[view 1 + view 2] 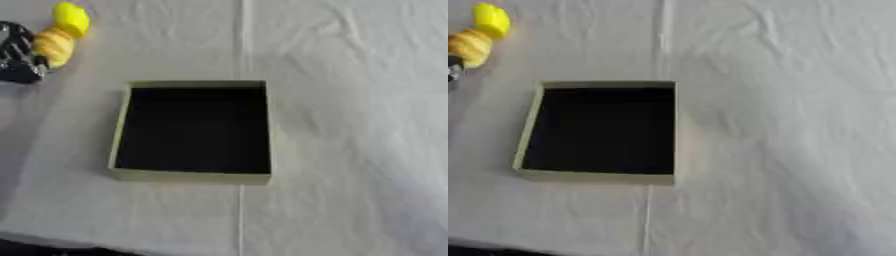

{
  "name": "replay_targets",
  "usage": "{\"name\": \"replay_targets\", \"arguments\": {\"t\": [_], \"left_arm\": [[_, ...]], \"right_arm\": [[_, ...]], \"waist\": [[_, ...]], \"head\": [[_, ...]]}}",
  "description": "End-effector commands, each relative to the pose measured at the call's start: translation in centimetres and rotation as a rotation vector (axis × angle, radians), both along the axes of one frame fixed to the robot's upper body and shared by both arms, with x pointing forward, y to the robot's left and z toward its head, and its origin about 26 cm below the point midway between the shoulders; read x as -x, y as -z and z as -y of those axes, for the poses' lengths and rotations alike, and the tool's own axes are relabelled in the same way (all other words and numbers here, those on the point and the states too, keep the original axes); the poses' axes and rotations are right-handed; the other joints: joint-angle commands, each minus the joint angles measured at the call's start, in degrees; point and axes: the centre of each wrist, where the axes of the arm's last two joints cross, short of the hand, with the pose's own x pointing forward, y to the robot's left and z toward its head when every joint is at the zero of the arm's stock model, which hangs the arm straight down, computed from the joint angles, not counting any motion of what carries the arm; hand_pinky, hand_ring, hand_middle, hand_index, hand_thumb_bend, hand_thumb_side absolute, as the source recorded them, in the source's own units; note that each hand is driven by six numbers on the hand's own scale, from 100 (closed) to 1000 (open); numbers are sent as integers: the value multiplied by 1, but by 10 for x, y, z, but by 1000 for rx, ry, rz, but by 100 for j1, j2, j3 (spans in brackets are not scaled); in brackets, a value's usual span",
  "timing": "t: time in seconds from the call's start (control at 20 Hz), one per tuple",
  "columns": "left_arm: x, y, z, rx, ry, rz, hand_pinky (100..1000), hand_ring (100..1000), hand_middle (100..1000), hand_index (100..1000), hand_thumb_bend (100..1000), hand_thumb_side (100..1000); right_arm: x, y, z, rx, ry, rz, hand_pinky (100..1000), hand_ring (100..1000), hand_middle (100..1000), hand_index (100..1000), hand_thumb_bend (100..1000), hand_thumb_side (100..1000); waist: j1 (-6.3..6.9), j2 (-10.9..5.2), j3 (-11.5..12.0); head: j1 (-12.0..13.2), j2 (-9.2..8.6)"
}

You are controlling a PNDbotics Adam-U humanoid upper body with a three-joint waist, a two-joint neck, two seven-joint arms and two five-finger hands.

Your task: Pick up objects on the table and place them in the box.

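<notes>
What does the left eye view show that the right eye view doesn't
Only the left eye view shows most of the left hand, black, at the upper left edge beside the yellow objects; whether it holds them is unclear. The right eye view adds nothing of its own; it catches just a sliver of that hand at its left edge. Both show the box with its dark inside, the yellow objects up left of it, and the white cloth.

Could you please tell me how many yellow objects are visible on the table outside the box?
2: a bright yellow object at the far left, and a paler yellow-orange one just below it, touching the left hand. Others may lie beyond the left edge.
</notes>
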Motion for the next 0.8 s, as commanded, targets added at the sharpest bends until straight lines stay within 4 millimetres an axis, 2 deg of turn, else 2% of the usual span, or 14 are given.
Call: {"name": "replay_targets", "arguments": {"t": [0.05,0.2,0.35,0.55,0.8], "left_arm": [[33,-49,19,-54,102,146,714,615,557,543,100,100],[68,-69,58,-79,283,211,718,614,557,544,100,100],[95,-78,95,-104,479,206,720,615,559,546,100,100],[98,-72,119,-158,630,108,721,622,563,553,100,102],[96,-53,132,-219,658,-1,719,626,564,559,100,106]], "right_arm": [[4,-9,3,18,5,36,838,788,728,843,100,701],[4,-10,4,19,9,42,838,787,727,843,100,698],[3,-12,3,20,2,48,838,787,727,843,100,695],[3,-13,2,21,-6,49,838,787,727,842,100,695],[3,-12,1,18,-10,47,839,787,726,843,100,699]], "waist": [[7,-122,26],[2,-125,51],[-2,-138,37],[19,-151,-10],[58,-144,-53]], "head": [[-16,11],[-24,19],[-5,21],[15,27],[34,35]]}}
